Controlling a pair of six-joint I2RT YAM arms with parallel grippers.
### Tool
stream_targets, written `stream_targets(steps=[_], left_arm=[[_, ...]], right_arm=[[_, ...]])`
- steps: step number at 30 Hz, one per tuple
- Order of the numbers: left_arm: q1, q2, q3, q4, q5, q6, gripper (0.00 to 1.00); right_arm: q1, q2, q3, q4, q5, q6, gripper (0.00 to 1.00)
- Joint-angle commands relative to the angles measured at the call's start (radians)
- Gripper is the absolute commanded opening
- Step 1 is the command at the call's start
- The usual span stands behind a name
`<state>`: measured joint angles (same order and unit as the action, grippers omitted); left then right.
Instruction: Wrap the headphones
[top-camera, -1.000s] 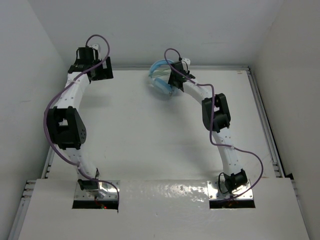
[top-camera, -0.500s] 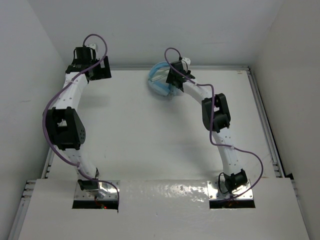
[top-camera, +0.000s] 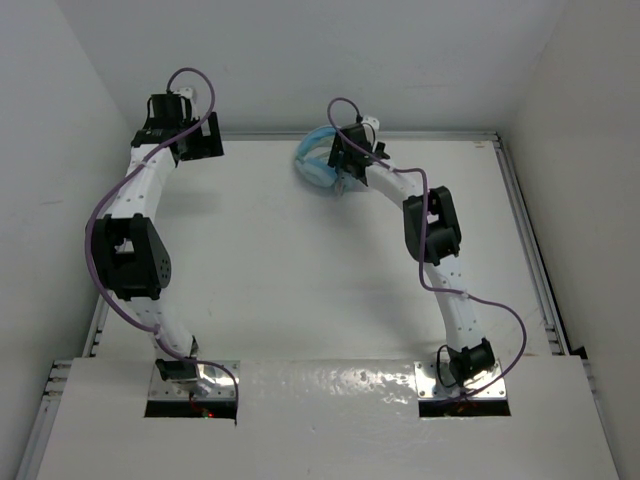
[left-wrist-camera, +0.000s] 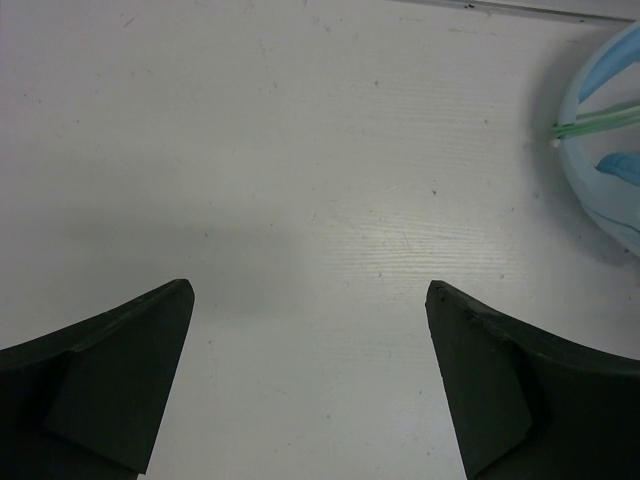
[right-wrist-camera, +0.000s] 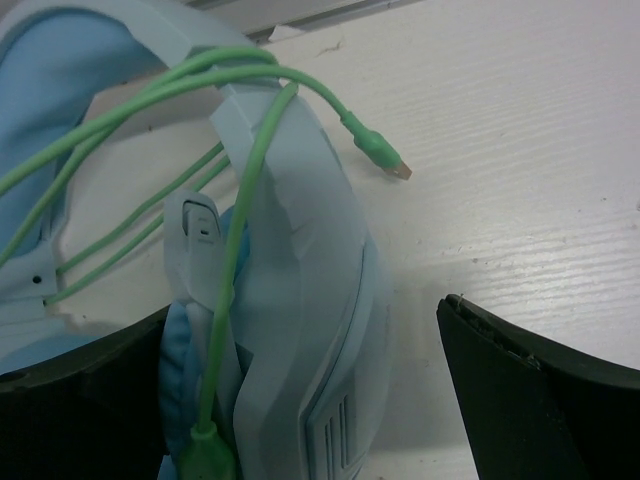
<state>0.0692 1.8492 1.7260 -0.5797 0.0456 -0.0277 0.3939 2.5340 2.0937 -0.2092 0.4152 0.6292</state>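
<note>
The light blue headphones (top-camera: 316, 160) lie at the back of the table, near the middle. In the right wrist view one earcup (right-wrist-camera: 300, 330) stands between my jaws, against the left finger (right-wrist-camera: 80, 400) and apart from the right finger (right-wrist-camera: 540, 390). The pale green cable (right-wrist-camera: 235, 250) loops several times around the headband, and its plug (right-wrist-camera: 385, 158) hangs free above the table. My right gripper (right-wrist-camera: 305, 310) is open around the earcup; it also shows in the top view (top-camera: 338, 168). My left gripper (top-camera: 200, 140) is open and empty at the back left (left-wrist-camera: 308, 290). The headphones show at its view's right edge (left-wrist-camera: 610, 190).
The table's back edge rail (top-camera: 430, 135) runs just behind the headphones, with white walls on three sides. The right arm's elbow (top-camera: 432, 225) stands over the right half of the table. Purple robot cables (top-camera: 100, 215) hang along both arms.
My right gripper has shifted slightly left and back at the headphones, which now sit slightly further left. The left arm has barely moved.
</note>
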Motion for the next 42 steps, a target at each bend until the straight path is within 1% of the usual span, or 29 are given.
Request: stream_targets(steps=[1,3,10,16,18,21,22,23,24,25,26,27,28,29,30,31,32,33,34,35,36,38,39,40,41,42], left_arm=[[0.014,-0.058,0.012,0.032,0.014,-0.005,1.00],[0.014,-0.058,0.010,0.032,0.022,-0.005,1.00],[0.015,-0.065,0.004,0.035,0.036,-0.003,1.00],[0.014,-0.082,-0.002,0.035,0.033,0.003,1.00],[0.014,-0.090,-0.002,0.035,0.023,0.009,1.00],[0.029,-0.103,-0.003,0.034,0.000,0.015,1.00],[0.038,-0.107,-0.003,0.034,0.007,0.015,1.00],[0.050,-0.111,-0.008,0.034,0.013,0.012,1.00],[0.079,-0.125,-0.012,0.034,0.022,0.011,1.00],[0.096,-0.134,-0.031,0.035,0.023,0.011,1.00],[0.128,-0.155,-0.042,0.037,0.026,0.012,1.00],[0.147,-0.169,-0.055,0.037,0.030,0.014,1.00],[0.165,-0.179,-0.083,0.037,0.033,0.020,1.00],[0.184,-0.200,-0.097,0.032,0.037,0.023,1.00],[0.223,-0.208,-0.112,0.031,0.045,0.023,1.00],[0.243,-0.218,-0.147,0.029,0.051,0.023,1.00],[0.285,-0.240,-0.169,0.029,0.057,0.023,1.00],[0.302,-0.254,-0.193,0.032,0.066,0.023,1.00],[0.320,-0.266,-0.221,0.038,0.068,0.023,1.00],[0.348,-0.293,-0.273,0.050,0.071,0.023,1.00],[0.359,-0.304,-0.296,0.052,0.069,0.023,1.00],[0.376,-0.330,-0.350,0.049,0.065,0.057,1.00],[0.379,-0.341,-0.368,0.049,0.062,0.066,1.00],[0.380,-0.364,-0.387,0.053,0.060,0.071,1.00],[0.380,-0.375,-0.407,0.060,0.060,0.072,1.00],[0.382,-0.389,-0.442,0.066,0.060,0.074,1.00]], right_arm=[[-0.003,-0.078,-0.011,0.065,-0.068,-0.052,0.99],[-0.001,-0.096,0.002,0.067,-0.085,-0.068,0.99],[-0.001,-0.211,-0.112,0.143,-0.065,-0.049,0.99],[-0.006,-0.265,-0.144,0.137,-0.075,-0.069,0.99],[-0.012,-0.300,-0.176,0.160,-0.110,-0.077,0.99],[-0.038,-0.441,-0.309,0.203,-0.200,-0.077,0.99],[-0.053,-0.442,-0.340,0.205,-0.238,-0.077,0.97],[-0.073,-0.508,-0.368,0.203,-0.284,-0.047,0.93],[-0.122,-0.544,-0.438,0.203,-0.382,-0.027,0.77],[-0.150,-0.620,-0.481,0.203,-0.416,-0.002,0.65],[-0.208,-0.662,-0.573,0.203,-0.487,0.010,0.30],[-0.237,-0.710,-0.624,0.191,-0.504,0.023,0.17],[-0.269,-0.757,-0.682,0.177,-0.515,0.033,0.10],[-0.300,-0.861,-0.740,0.157,-0.521,0.036,0.09],[-0.366,-0.917,-0.865,0.146,-0.524,0.037,0.22],[-0.397,-0.970,-0.929,0.134,-0.524,0.040,0.39],[-0.491,-1.076,-1.037,0.099,-0.523,0.043,0.51],[-0.533,-1.124,-1.081,0.073,-0.526,0.041,0.71],[-0.578,-1.167,-1.121,0.045,-0.524,0.038,0.81],[-0.661,-1.243,-1.183,-0.019,-0.524,0.029,0.90],[-0.699,-1.276,-1.205,-0.054,-0.510,0.001,0.99],[-0.788,-1.325,-1.236,-0.154,-0.495,-0.031,0.99],[-0.797,-1.359,-1.241,-0.180,-0.484,-0.054,0.99],[-0.797,-1.373,-1.241,-0.221,-0.417,-0.059,0.99],[-0.797,-1.392,-1.261,-0.219,-0.386,-0.039,0.99],[-0.796,-1.432,-1.274,-0.207,-0.362,0.039,0.99]])
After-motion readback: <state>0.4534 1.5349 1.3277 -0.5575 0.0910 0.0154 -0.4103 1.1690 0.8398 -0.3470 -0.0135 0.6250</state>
